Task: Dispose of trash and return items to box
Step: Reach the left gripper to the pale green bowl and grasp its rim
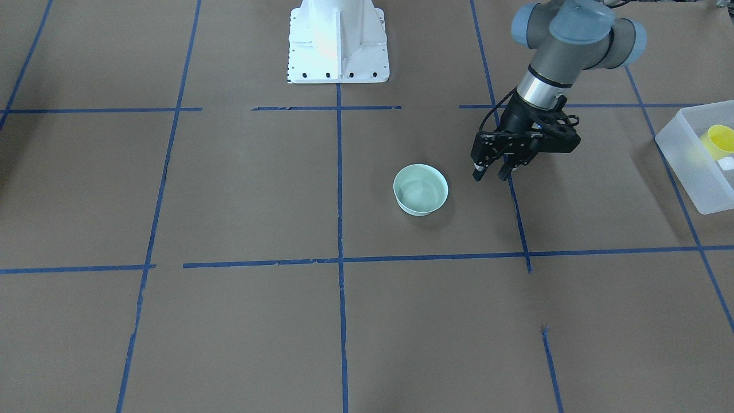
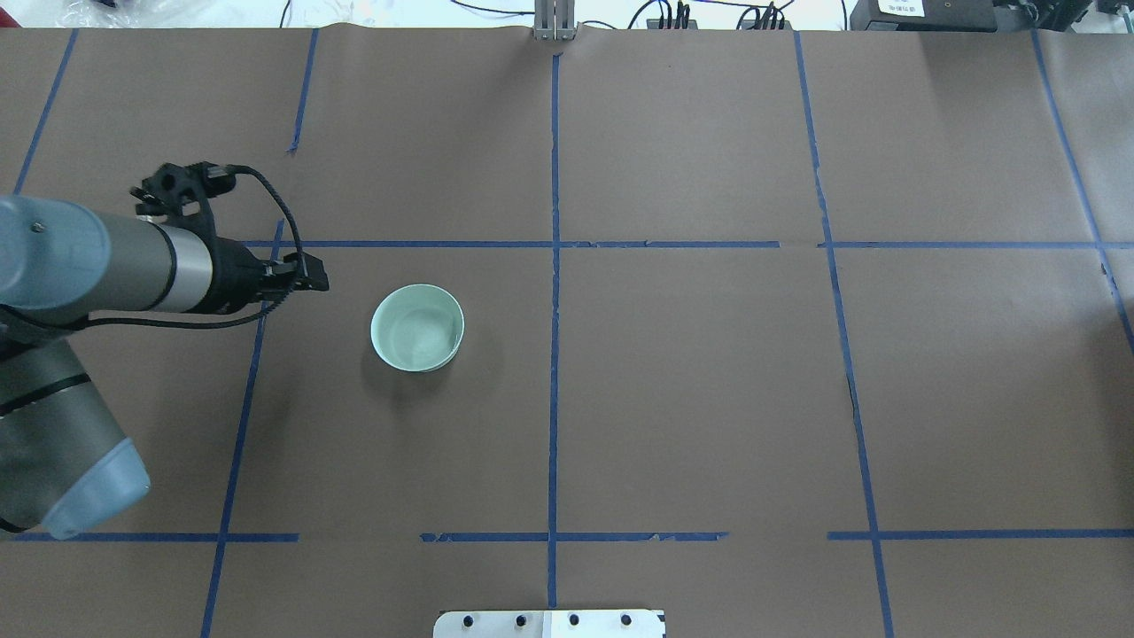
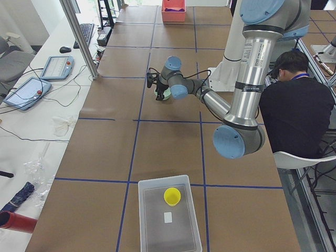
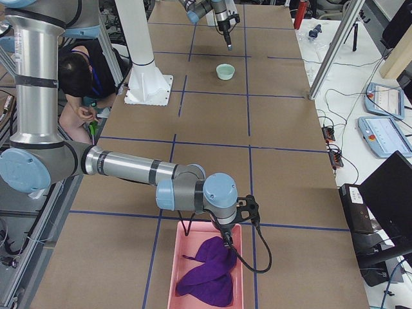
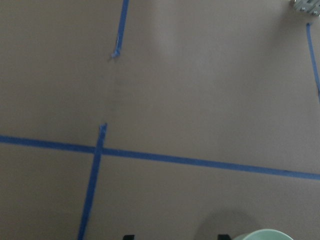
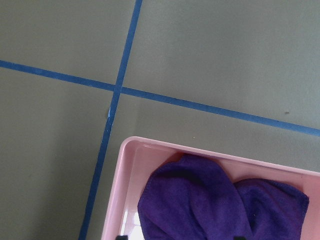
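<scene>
The pale mint-green bowl stands upright and empty on the brown table, and also shows from overhead. My left gripper is open and empty, a short way from the bowl on my left side and apart from it. In the left wrist view only the bowl's rim shows at the bottom edge. The yellow cup lies inside the frosted-white box at the table's left end. My right gripper is open and empty over a purple cloth.
The purple cloth lies in a pink tray at the table's right end. A small white piece lies in the box beside the cup. The white robot base stands at the table's back edge. An operator sits behind it.
</scene>
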